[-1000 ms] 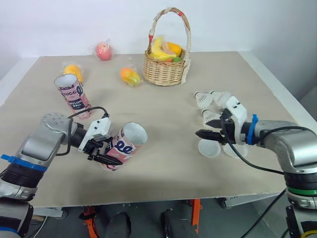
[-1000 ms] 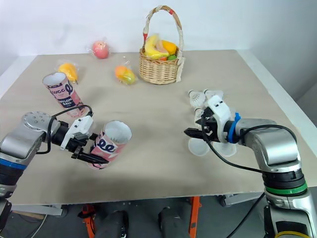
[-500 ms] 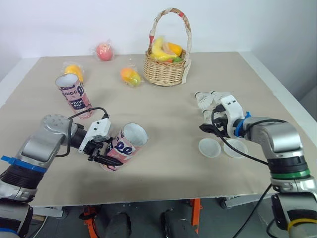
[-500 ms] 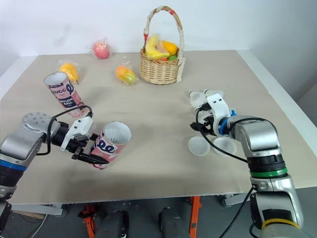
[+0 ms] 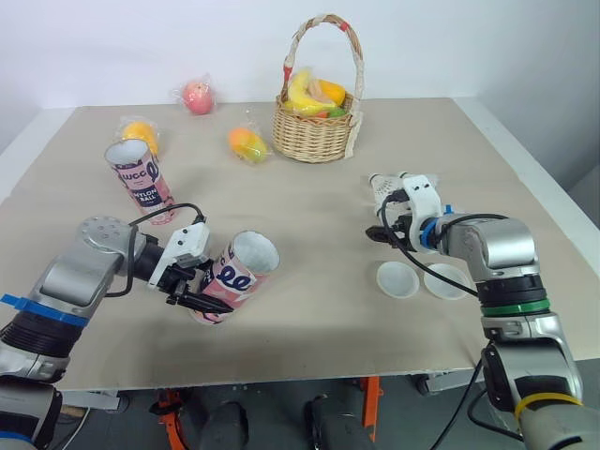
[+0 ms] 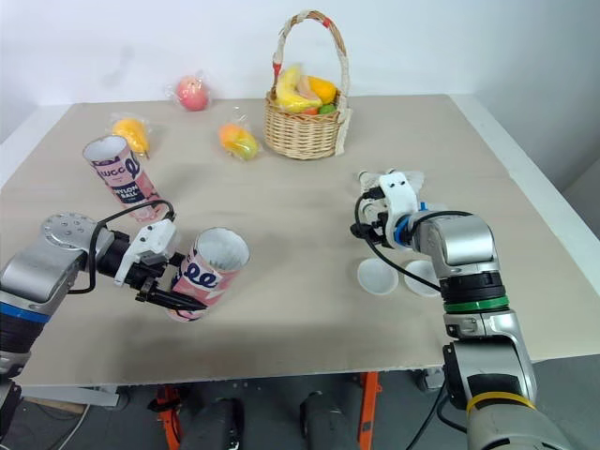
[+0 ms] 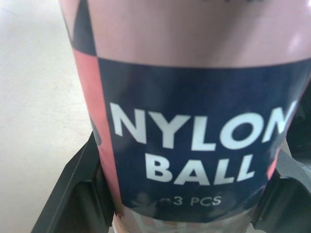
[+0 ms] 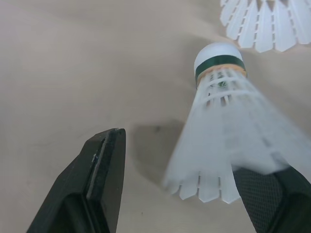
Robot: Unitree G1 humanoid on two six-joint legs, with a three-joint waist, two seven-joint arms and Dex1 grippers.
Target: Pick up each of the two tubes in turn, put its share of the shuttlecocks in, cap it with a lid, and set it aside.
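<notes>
Now lining up on a shuttlecock, nearer the robot and right of the woven wicker fruit basket.

On the beige worktop, the right pincer is spread wide around a white feathered shuttlecock, with nothing gripped. The left pincer is clenched on the pink cardboard tube, tilted with its mouth open, nearer the robot and left of the basket. The skirt lies against one finger, so closing off-centre could crush the feathers or flick the shuttlecock away. Two round white lids lie nearer the robot than the shuttlecock.
</notes>
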